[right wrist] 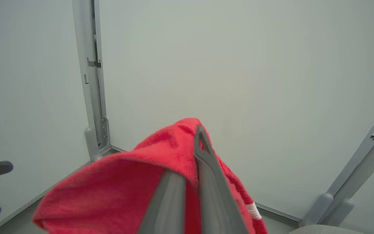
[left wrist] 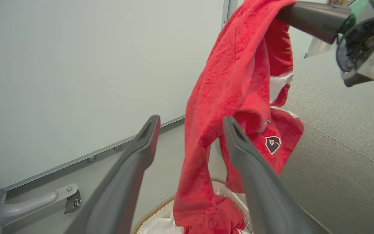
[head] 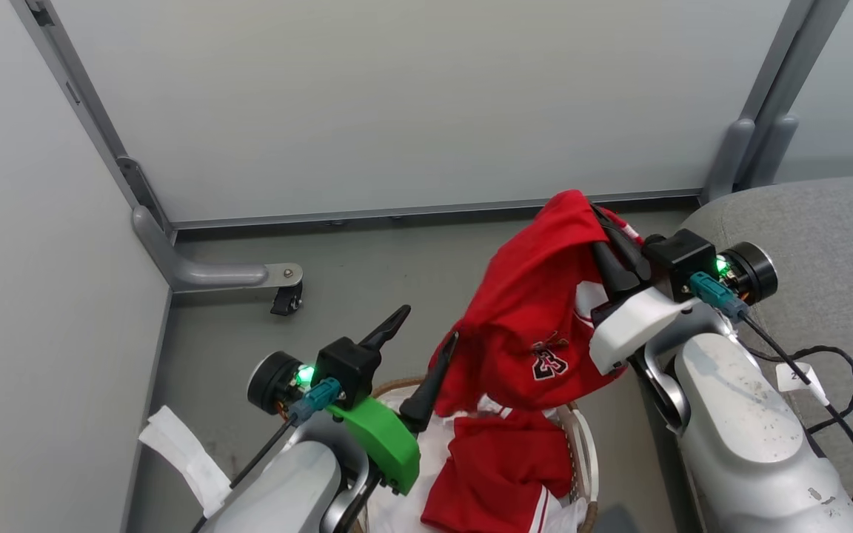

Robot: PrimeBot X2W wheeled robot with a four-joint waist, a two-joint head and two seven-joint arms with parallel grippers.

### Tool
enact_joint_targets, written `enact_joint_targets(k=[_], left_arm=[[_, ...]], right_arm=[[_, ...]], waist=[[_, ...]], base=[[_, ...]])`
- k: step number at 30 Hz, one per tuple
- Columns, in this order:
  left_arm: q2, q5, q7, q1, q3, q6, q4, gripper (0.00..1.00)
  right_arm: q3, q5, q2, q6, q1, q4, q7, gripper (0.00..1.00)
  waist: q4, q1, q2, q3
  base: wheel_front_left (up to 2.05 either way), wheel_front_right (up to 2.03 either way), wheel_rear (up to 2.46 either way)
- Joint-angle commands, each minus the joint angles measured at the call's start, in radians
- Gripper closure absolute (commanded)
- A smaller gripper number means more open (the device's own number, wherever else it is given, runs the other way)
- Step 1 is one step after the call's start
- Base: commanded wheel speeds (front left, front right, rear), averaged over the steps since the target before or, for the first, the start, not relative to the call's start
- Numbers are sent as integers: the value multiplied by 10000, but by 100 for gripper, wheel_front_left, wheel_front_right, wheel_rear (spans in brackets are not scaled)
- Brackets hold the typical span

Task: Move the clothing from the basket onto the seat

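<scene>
Right gripper (head: 610,240) pinches the red jersey (head: 530,311), which hangs below it over the basket (head: 583,437); the seat (head: 826,222) lies just to its right. Left gripper (head: 428,326) stands spread beside the jersey. Swinging over, the trailing hem may snag that open gripper or the basket rim.

the right claw (right wrist: 197,143) is clamped on the red garment (right wrist: 115,185), which drapes over it; pale wall (right wrist: 239,65) behind.

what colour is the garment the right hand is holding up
The garment is bright red with white trim; head view shows it best.
</scene>
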Motion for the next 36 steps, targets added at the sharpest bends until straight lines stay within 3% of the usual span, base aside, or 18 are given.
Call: enact_joint_targets(k=[1,21,27,36], left_arm=[[-47,152,-9,271,147,-61,11,0],[-614,1282,-9,1208,1441,-339,-322,0],[-673,1326,-9,1181,1444,-351,-563,0],[-712,1372,-9,877,1253,-347,-739,0]], right_arm=[[-90,-37,-52,-14,115,-61,-25,100],[-677,-237,-204,-14,220,-105,-25,100],[-889,-280,-312,-14,81,-193,-25,100],[-1290,-388,-436,-14,-27,-369,-25,100]], waist=[[-13,0,0,14],[-439,0,0,252],[-1260,0,0,500],[-3042,0,0,1047]], base=[[0,0,0],[0,0,0],[0,0,0],[0,0,0]])
